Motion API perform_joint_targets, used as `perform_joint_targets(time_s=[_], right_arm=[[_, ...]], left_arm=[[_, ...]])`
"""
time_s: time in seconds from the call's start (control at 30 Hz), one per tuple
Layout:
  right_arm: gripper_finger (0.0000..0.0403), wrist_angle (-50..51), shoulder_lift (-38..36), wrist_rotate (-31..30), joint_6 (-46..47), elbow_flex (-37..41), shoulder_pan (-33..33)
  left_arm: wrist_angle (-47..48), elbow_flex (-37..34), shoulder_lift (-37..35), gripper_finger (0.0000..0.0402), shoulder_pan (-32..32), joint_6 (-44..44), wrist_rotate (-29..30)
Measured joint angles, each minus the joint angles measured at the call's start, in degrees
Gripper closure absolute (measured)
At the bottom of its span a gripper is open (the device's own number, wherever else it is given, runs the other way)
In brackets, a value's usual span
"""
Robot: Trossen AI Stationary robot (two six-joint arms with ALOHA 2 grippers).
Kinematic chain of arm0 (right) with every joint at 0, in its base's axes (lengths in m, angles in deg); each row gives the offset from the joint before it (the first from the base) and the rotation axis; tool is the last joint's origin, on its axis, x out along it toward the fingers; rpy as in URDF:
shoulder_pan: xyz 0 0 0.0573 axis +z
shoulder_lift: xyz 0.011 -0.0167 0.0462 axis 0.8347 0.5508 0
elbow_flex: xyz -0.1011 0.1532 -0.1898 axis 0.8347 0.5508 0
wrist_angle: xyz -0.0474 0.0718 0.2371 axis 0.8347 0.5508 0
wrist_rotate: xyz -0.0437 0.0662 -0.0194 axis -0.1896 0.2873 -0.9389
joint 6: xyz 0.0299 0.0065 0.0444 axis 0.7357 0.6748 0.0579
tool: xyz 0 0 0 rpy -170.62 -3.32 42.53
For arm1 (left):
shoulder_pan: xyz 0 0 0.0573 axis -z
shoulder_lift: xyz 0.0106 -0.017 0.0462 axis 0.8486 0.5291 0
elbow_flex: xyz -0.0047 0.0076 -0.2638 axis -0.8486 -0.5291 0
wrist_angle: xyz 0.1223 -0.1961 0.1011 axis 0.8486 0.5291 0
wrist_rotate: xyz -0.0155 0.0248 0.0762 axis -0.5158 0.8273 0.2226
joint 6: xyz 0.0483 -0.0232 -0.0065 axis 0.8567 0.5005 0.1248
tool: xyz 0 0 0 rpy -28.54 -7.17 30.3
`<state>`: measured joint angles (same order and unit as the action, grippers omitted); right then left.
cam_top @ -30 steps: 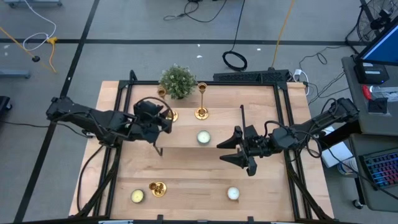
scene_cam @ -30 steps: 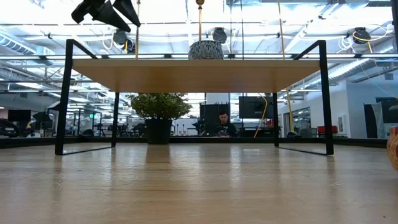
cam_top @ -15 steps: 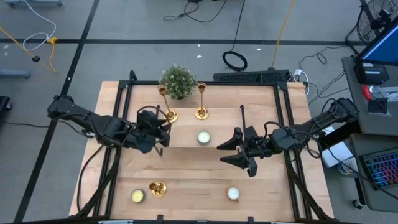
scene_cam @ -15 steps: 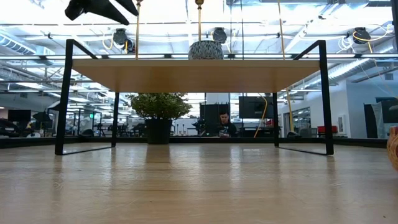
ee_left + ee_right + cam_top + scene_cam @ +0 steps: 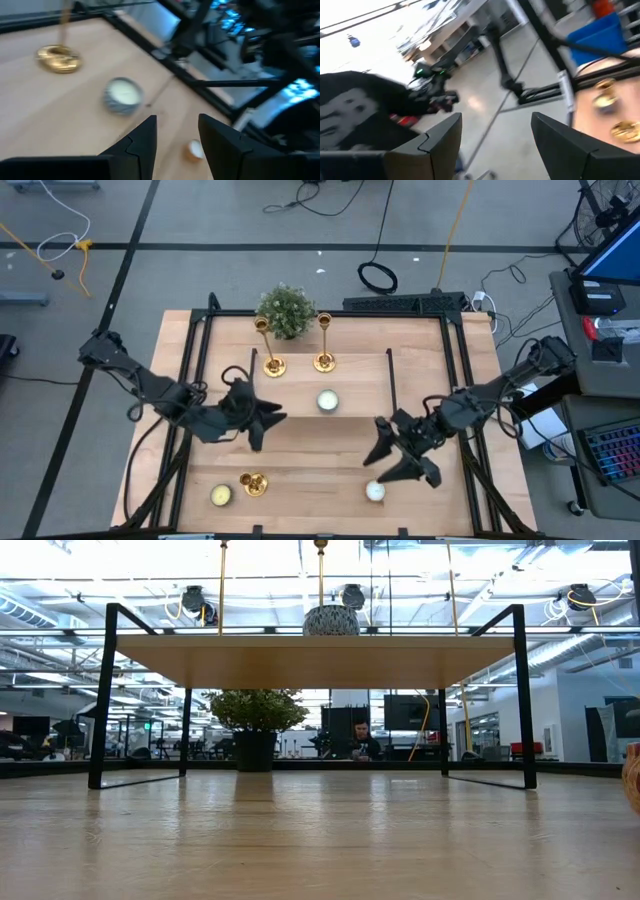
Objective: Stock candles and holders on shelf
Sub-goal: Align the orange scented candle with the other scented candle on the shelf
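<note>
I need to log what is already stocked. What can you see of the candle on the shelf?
The candle is squat and round, with a pale whitish top and a dark patterned side. It stands upright on the shelf, near the middle of its front edge, nearer the front than the two gold holders and apart from them. Neither end effector touches it.

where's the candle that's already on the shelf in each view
High view: candle mid-shelf, in front of the two upright holders.
Low view: candle on top of the shelf board, centre.
Left wrist view: candle beyond the open left gripper, near a gold holder base.
Right wrist view: not in it.
Shared landmark: the shelf, light wood on black legs.
</note>
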<state>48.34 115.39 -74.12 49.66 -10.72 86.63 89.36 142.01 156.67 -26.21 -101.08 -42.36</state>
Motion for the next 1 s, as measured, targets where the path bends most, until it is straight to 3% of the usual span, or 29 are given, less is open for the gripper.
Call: perform_joint_targets(time_s=[0.23,0.53,0.7,1.0], right_arm=[[0.0165,-0.14,0.0,7.58,5.62,0.0,4.05],[0.0165,-2.38,0.0,7.05,7.42,-0.01,11.41],[0.0171,2.89,-0.02,2.54,8.36,-0.02,17.32],[0.0194,27.09,-0.02,-8.69,21.83,-0.02,23.0]], left_arm=[[-6.47,0.0,0.52,0.0252,2.21,2.6,-2.85],[-7.57,-0.02,1.47,0.0252,3.84,1.86,-3.38],[-7.78,-0.04,2.42,0.0252,4.33,1.04,-4.0],[-8.16,-0.02,4.22,0.0252,4.35,-0.32,-5.4]])
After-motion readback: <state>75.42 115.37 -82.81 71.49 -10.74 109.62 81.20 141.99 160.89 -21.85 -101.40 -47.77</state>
